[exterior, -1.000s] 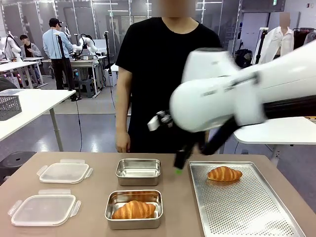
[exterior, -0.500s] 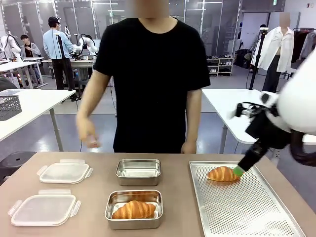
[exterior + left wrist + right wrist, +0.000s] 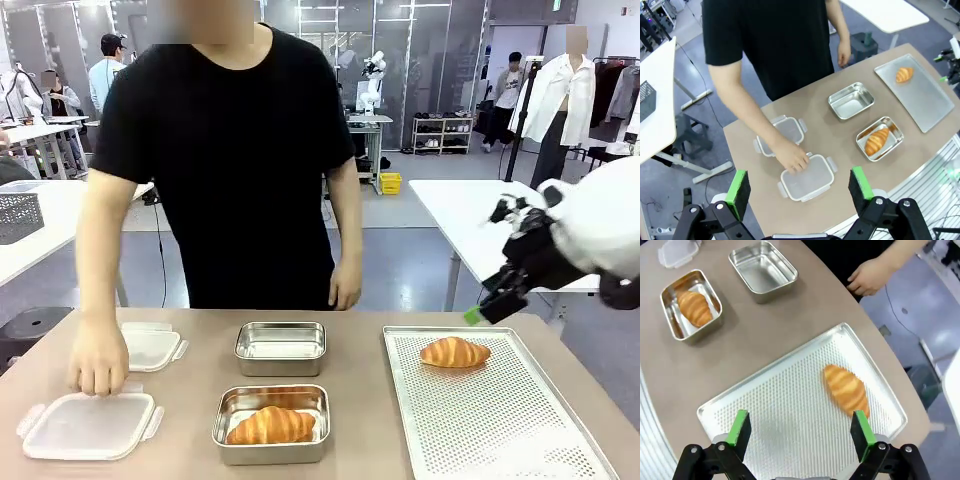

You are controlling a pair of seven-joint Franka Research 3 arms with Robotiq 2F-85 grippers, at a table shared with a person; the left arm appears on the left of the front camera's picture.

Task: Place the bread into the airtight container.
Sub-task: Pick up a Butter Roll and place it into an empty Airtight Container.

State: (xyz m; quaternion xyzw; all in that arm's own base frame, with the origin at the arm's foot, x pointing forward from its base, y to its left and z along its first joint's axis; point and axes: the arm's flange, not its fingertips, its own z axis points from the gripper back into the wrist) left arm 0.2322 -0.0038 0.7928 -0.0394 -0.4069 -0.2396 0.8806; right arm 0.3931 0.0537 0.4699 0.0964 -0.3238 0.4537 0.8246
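Trouble would most likely come at the left edge of the table [image 3: 360, 360], where the person's hand [image 3: 97, 365] rests on the near lid [image 3: 85, 428]; a reach running long past the empty far container [image 3: 280, 326] could meet that arm. A hard pinch could also crush the loose croissant [image 3: 455, 352] at the far end of the tray [image 3: 500, 425].

Count one tray along the right edge, two steel containers mid-table, two lids, two croissants. The other croissant [image 3: 270, 426] already sits in the near container [image 3: 270, 454].

Your right gripper [image 3: 478, 313] hangs wide and empty off the tray's far right corner. Your left gripper [image 3: 799, 186] is spread wide too, holding nothing.
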